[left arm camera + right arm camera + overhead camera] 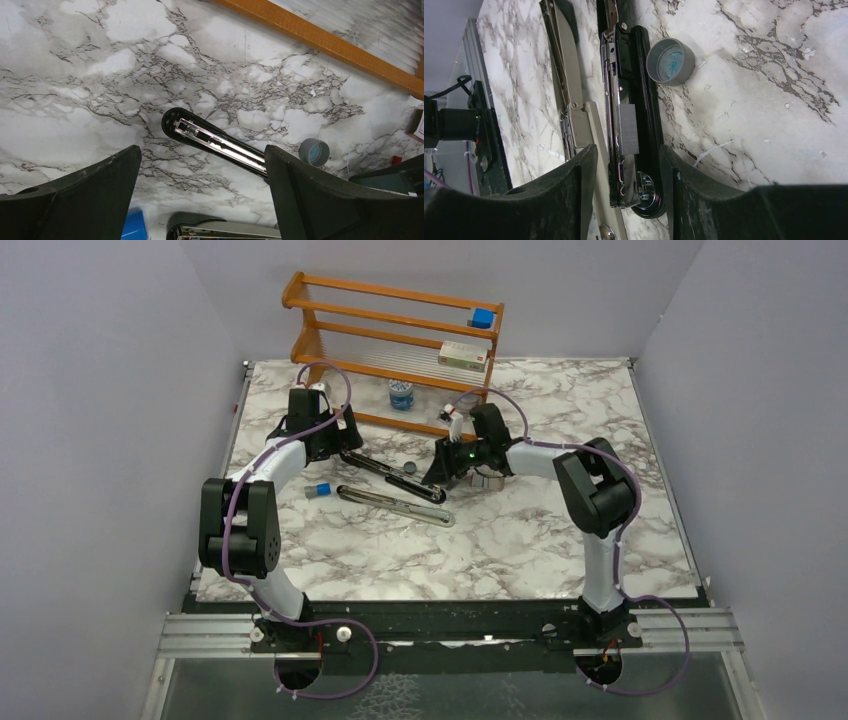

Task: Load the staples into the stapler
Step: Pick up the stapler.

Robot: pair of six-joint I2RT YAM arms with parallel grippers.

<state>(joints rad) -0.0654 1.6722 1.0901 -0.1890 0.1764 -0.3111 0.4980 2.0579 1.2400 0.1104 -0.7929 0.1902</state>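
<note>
Two staplers lie opened flat on the marble table, side by side: the black one with the silver channel (392, 472) and the silver-grey one (397, 506). My right gripper (629, 175) is open and straddles the black stapler's rounded end (634, 150); I cannot tell whether its fingers touch it. A short grey strip of staples (628, 129) lies in the channel. My left gripper (202, 150) is open and empty, hovering over the black stapler's other end (215, 142). In the top view the grippers are at the black stapler's two ends, left (338, 443) and right (441, 474).
A wooden rack (400, 330) stands at the back with a pale green-and-white box (463, 355) and a blue block (483, 317) on it, and a bottle (401, 393) underneath. A grey cap (670, 61) lies beside the black stapler. A small blue object (323, 489) lies at the left.
</note>
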